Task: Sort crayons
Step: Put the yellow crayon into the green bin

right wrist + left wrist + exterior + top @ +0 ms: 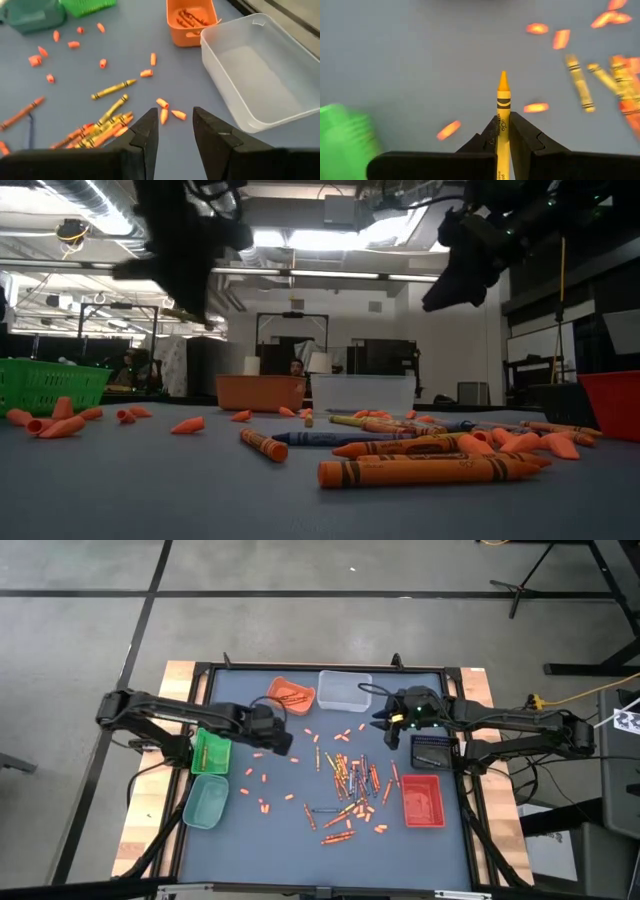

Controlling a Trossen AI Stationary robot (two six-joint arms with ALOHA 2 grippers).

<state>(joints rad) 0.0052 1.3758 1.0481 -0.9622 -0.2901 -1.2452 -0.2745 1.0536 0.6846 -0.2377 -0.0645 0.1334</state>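
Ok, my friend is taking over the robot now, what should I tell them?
Left end effector: shut on a yellow crayon, raised above the mat between the green basket and the crayon pile.
Right end effector: open and empty, hovering by the clear tray.
Done: some crayons lie in the orange tray.
Left: most crayons and broken orange bits are scattered on the mat. The clear tray looks empty. Drop off the yellow one, then keep sorting.
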